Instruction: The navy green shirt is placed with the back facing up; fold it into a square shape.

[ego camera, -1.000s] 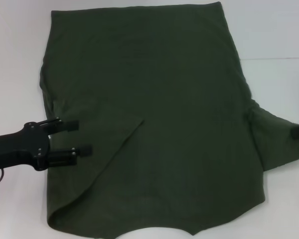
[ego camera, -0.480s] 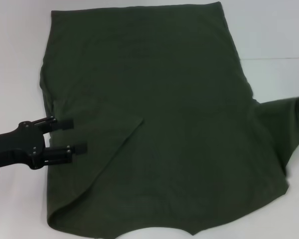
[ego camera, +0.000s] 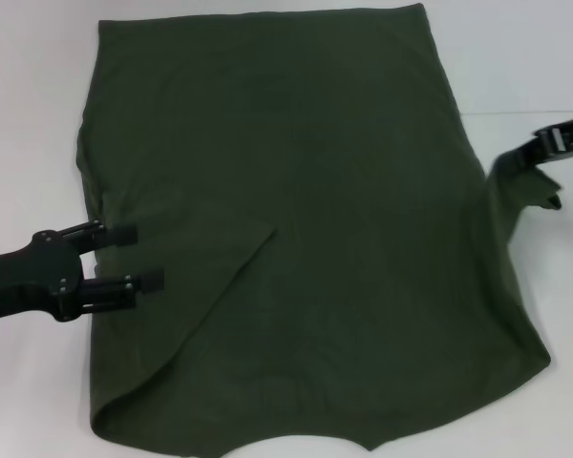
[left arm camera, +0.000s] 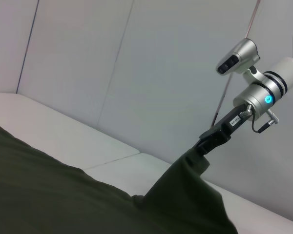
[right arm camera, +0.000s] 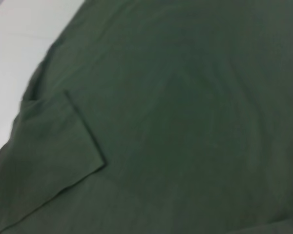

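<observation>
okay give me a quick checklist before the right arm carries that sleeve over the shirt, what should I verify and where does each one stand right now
1. right gripper pinching the right sleeve, lifted off the table: ok.
2. Left sleeve folded in flat on the navy green shirt: ok.
3. left gripper open at the shirt's left edge, holding nothing: ok.
4. Left gripper clear of the fold path: ok, its fingertips overlap only the cloth's left side.
5. Grip depth on the sleeve: cannot tell.
</observation>
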Robot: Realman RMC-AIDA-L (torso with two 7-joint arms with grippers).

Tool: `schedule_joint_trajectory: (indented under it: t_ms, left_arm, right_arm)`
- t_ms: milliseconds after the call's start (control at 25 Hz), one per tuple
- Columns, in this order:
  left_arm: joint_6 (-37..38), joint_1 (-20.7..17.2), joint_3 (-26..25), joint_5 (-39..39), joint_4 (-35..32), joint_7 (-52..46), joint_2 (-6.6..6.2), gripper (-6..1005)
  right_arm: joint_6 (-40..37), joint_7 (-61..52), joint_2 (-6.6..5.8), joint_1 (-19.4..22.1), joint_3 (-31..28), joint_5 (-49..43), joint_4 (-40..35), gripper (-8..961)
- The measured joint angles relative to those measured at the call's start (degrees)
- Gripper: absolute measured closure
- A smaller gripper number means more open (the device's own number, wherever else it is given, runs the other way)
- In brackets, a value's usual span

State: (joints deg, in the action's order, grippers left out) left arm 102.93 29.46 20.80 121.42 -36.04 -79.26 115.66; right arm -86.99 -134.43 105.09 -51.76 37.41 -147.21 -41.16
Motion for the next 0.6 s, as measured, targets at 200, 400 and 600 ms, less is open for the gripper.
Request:
schedule_joint_trajectory:
  t_ms: [200, 400, 600]
  left_arm:
    - [0.11, -0.09, -0.83, 0.10, 0.00, -0.09, -0.01, 92]
    - [0.25, -0.11, -1.07, 0.10, 0.00, -0.10, -0.16, 92]
    - [0.26, -0.11, -1.07, -0.03, 0.00, -0.45, -0.23, 92]
  right_arm:
    - [1.61, -0.83, 1.73, -3.85, 5.03, -0.15, 3.27, 913]
    - [5.77, -4.10, 3.20, -6.47, 9.82, -0.23, 7.14, 893]
    - [7.63, -6.50, 4.89, -8.05, 10.33, -0.03, 10.34, 873]
